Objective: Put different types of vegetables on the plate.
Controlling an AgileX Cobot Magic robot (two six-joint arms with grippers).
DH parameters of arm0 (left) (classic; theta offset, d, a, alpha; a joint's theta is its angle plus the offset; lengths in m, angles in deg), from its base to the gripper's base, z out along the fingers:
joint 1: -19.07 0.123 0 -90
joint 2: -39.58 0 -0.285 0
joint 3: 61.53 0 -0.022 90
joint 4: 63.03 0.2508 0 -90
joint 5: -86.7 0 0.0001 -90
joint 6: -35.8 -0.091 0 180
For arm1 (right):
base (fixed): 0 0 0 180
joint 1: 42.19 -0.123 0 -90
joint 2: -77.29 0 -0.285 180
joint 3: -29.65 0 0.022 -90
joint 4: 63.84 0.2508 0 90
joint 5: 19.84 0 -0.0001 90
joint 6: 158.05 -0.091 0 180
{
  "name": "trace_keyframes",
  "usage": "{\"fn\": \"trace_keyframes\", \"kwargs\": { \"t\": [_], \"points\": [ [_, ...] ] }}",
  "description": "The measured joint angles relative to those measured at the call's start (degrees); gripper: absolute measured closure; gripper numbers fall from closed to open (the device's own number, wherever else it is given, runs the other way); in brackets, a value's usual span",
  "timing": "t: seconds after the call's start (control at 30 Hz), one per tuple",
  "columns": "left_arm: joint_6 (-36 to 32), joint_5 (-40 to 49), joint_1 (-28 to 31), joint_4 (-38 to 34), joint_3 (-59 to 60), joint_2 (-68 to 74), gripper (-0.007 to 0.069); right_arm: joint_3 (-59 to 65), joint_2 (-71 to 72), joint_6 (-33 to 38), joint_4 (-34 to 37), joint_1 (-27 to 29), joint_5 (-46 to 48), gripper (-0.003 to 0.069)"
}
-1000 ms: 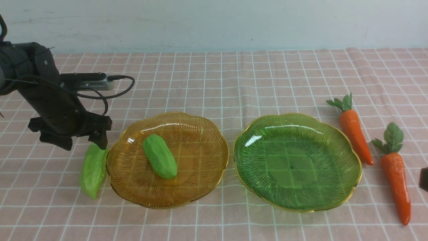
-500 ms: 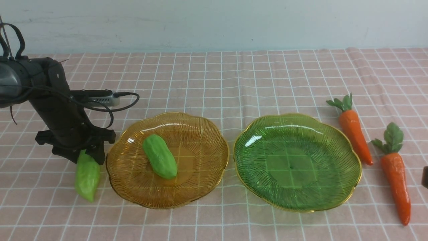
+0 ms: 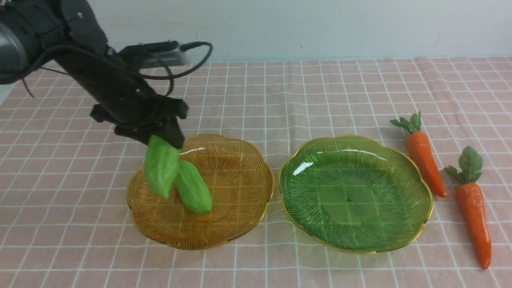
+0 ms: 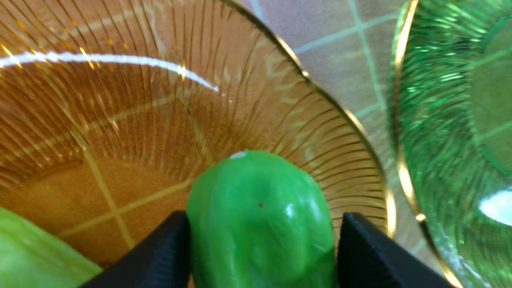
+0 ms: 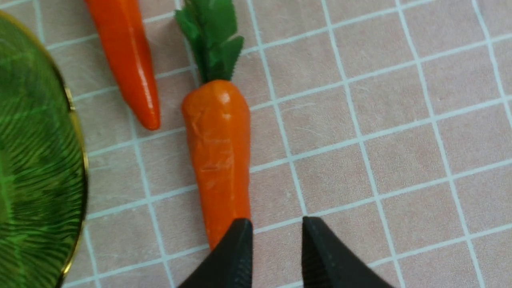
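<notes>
A pink fabric cloth (image 3: 248,100) printed with a grid of thin white lines spreads across the whole foreground, lying mostly flat. Towards its far right corner a shallow fold (image 3: 426,66) lifts the fabric and bends the lines. Behind the cloth's far edge rises a plain pale blue-grey painted wall (image 3: 320,28), faintly scuffed, with one small dark speck (image 3: 302,47) just above the cloth.

No text, label, brand, number or sign can be read in any of the views.
</notes>
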Motion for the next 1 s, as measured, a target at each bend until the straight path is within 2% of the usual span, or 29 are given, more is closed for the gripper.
{"fn": "trace_keyframes", "kwargs": {
  "t": [0.07,0.1,0.17,0.2,0.3,0.37,0.43,0.5,0.53,0.6,0.63,0.73,0.83,1.0],
  "points": [
    [0.2,-0.1,0.0,0.5,0.0,0.4,0.0168,0.0,-2.6,0.9,1.1,1.3,-0.7,0.0459],
    [0.2,-0.3,0.0,1.0,0.0,0.6,0.0125,0.0,-5.0,1.7,1.9,1.9,-1.8,0.0377],
    [0.2,-0.7,0.0,2.2,-0.2,0.6,0.0041,0.0,-8.5,2.1,3.7,2.0,-3.8,0.0267],
    [0.2,-0.7,0.0,2.6,-0.6,0.6,0.0025,0.0,-10.8,2.6,5.3,2.0,-5.4,0.0196],
    [1.1,1.9,0.0,3.3,-3.4,0.6,0.0027,-0.1,-14.7,4.8,7.6,2.0,-8.0,0.0111],
    [1.9,6.0,0.0,3.5,-7.0,0.6,0.011,-0.1,-18.6,8.6,10.4,2.0,-9.1,0.0083],
    [1.9,10.6,0.0,3.8,-10.9,0.5,0.0246,-0.1,-20.6,11.0,12.3,2.0,-9.5,0.0091],
    [1.6,14.5,0.0,4.8,-14.7,0.0,0.0426,-0.1,-22.6,13.0,14.2,2.0,-9.8,0.0132],
    [1.1,16.0,0.0,5.4,-15.8,-0.7,0.0516,-0.1,-23.3,13.8,14.6,2.0,-9.8,0.0193],
    [0.7,17.6,0.0,6.6,-17.2,-2.9,0.0598,-0.6,-23.4,14.1,13.8,2.0,-9.4,0.0381],
    [0.7,18.3,0.0,7.2,-17.2,-4.6,0.0615,-1.2,-23.4,13.8,12.8,2.0,-8.3,0.0396],
    [0.7,19.0,0.0,9.4,-16.0,-10.6,0.0628,-4.1,-20.8,11.0,9.9,2.1,-2.9,0.0378],
    [1.2,19.1,0.0,11.4,-12.4,-16.7,0.0628,-7.5,-15.5,10.2,11.7,1.0,0.5,0.0378],
    [3.3,18.7,0.0,14.0,0.4,-28.8,0.0628,-9.8,-11.3,12.3,19.0,-9.8,-5.3,0.0378]
  ]
}}
